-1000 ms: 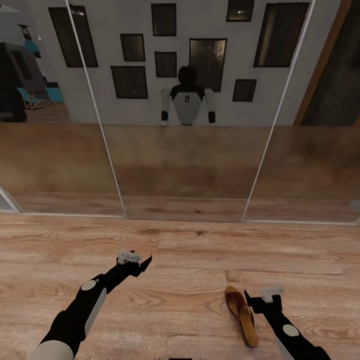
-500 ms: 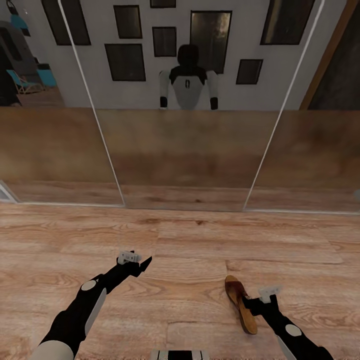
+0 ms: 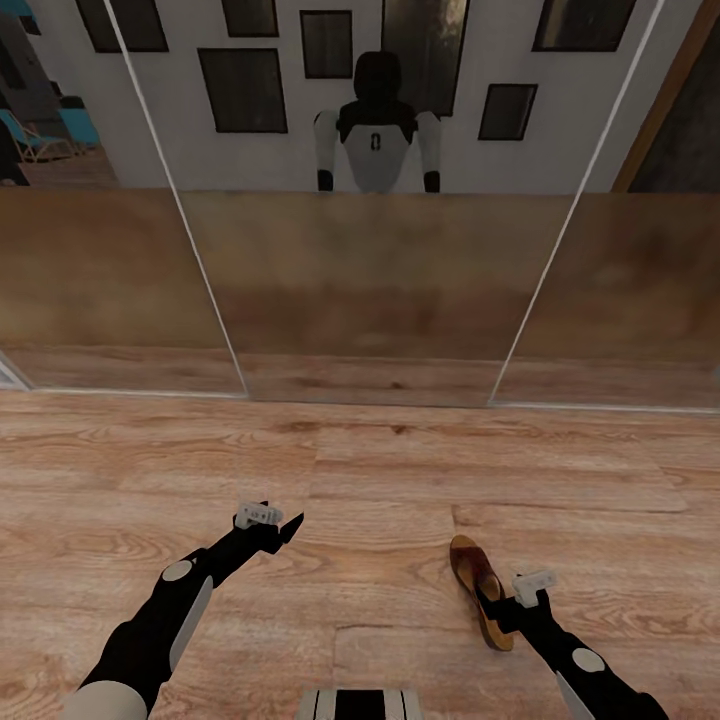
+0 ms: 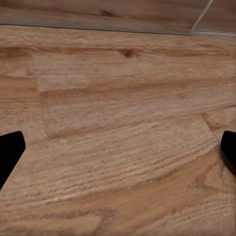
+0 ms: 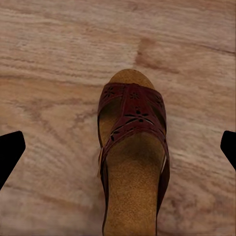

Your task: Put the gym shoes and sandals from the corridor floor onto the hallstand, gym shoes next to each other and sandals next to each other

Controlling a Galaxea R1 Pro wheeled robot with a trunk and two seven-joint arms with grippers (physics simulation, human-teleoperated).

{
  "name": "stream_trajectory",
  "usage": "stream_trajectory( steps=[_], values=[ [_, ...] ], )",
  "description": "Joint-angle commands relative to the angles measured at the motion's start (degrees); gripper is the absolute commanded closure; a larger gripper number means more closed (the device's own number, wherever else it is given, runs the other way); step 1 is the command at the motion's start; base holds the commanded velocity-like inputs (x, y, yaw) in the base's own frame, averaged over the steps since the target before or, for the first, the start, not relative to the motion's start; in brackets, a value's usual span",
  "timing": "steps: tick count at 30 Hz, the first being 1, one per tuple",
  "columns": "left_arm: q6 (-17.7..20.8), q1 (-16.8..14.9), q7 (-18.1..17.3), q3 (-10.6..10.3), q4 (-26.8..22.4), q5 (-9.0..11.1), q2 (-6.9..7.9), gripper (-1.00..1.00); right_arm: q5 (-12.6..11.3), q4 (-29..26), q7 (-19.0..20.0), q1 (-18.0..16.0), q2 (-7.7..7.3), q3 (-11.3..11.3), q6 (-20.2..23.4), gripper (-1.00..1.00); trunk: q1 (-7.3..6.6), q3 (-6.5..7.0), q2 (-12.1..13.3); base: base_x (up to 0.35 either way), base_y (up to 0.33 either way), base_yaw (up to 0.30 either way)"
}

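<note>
One sandal point(image 3: 480, 606) lies on the corridor floor point(image 3: 380, 480), low and right of centre in the head view, its toe pointing away from the robot toward the mirrored wall point(image 3: 370, 290). It is dark reddish-brown with a tan insole, and in the right wrist view the sandal point(image 5: 132, 157) sits straight ahead of the camera, its perforated upper band crossing the foot bed and the open toe showing the insole beyond it. It rests flat on the light wood planks point(image 5: 54, 98).

The right gripper point(image 3: 512, 610) hangs just beside the sandal's heel end, on the sandal's right side as the head camera sees it. Its fingers point(image 5: 11, 150) are spread wide: their two dark tips appear at opposite edges of the right wrist view with the sandal between them, and they do not touch it.

The left gripper point(image 3: 285, 527) is held above bare floor, well apart from the sandal. Its fingers point(image 4: 10, 150) are likewise spread, the tips at either edge of the left wrist view with only wood planks point(image 4: 118, 142) between them.

Beyond the floor stand tall mirrored panels, reflecting the robot point(image 3: 377, 125) and a wall of dark picture frames point(image 3: 240, 90).
</note>
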Motion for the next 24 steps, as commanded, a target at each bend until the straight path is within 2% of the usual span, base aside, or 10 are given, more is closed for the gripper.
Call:
stream_trajectory(
  steps=[1,12,24],
  values=[
    [0.07,-0.03,-0.30,0.10,0.03,0.30,-0.01,-1.00,-0.46,0.05,0.19,-0.03,-0.05,0.21,-0.17,-1.00,-0.01,-0.12,-0.02,0.000,0.000,0.000],
    [0.06,-0.03,-0.34,0.14,0.02,0.38,-0.01,-1.00,-0.46,0.05,-0.98,-0.03,-0.05,0.15,-0.17,-1.00,-0.01,-1.08,-0.02,0.000,0.000,0.000],
    [0.06,-0.03,-0.36,0.16,0.01,0.38,-0.01,-1.00,-0.46,0.04,-1.20,-0.03,0.11,0.31,-0.23,-1.00,-0.01,-1.29,-0.02,0.000,0.000,0.000]
  ],
)
